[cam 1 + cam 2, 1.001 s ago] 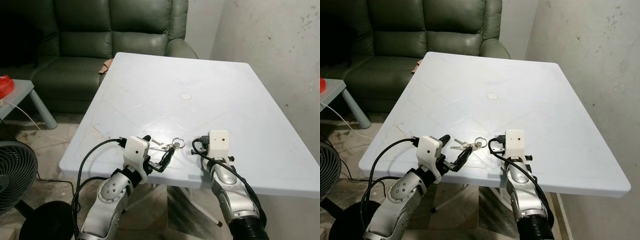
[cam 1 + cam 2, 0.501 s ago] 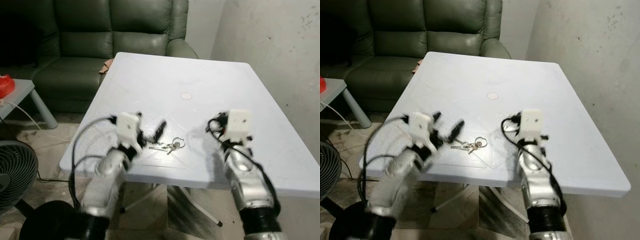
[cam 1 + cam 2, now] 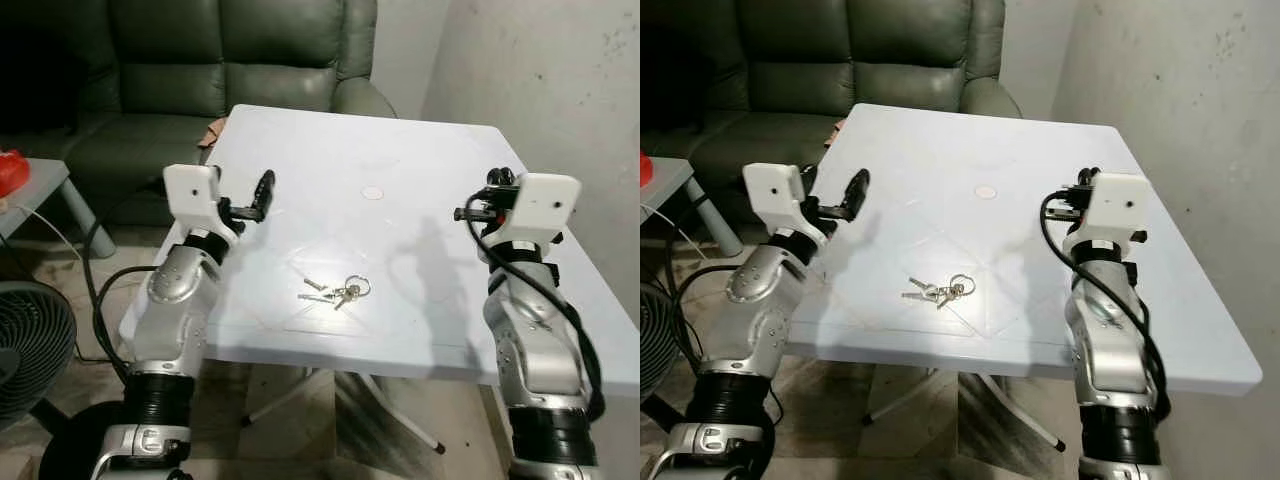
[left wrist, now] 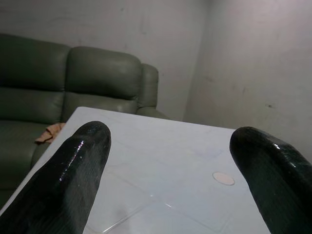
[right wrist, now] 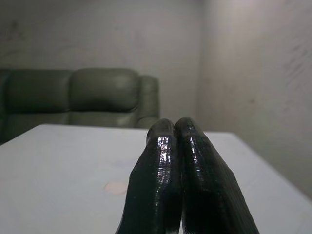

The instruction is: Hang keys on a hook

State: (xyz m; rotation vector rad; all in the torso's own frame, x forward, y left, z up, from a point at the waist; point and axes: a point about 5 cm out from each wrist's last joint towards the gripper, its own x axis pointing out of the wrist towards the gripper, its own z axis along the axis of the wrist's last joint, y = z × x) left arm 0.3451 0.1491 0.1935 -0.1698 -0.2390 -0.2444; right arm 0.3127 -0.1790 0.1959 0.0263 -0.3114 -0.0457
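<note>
A white plastic surface (image 3: pixel 430 150) stands in a bare-walled room with a dark green sofa (image 3: pixel 200 80) behind it and a fan (image 3: pixel 30 350) on the floor at the robot's left.

From the head camera, both arms have swung up from the near edge, where they hovered by the keys a second ago. The left gripper (image 3: pixel 262 192) now hangs above the left edge and the right arm is lifted over the right side. The keys (image 3: pixel 340 292) lie flat on the surface near its front edge, between the arms, untouched. So I'd say the pick-up is not yet made, and I can see no hook.

The left wrist camera shows its fingers (image 4: pixel 73 170) spread wide, looking across open surface toward the sofa.

The right wrist camera shows the right gripper (image 5: pixel 173 134) with fingers pressed together, holding nothing.

There is plenty of free room around the keys.
</note>
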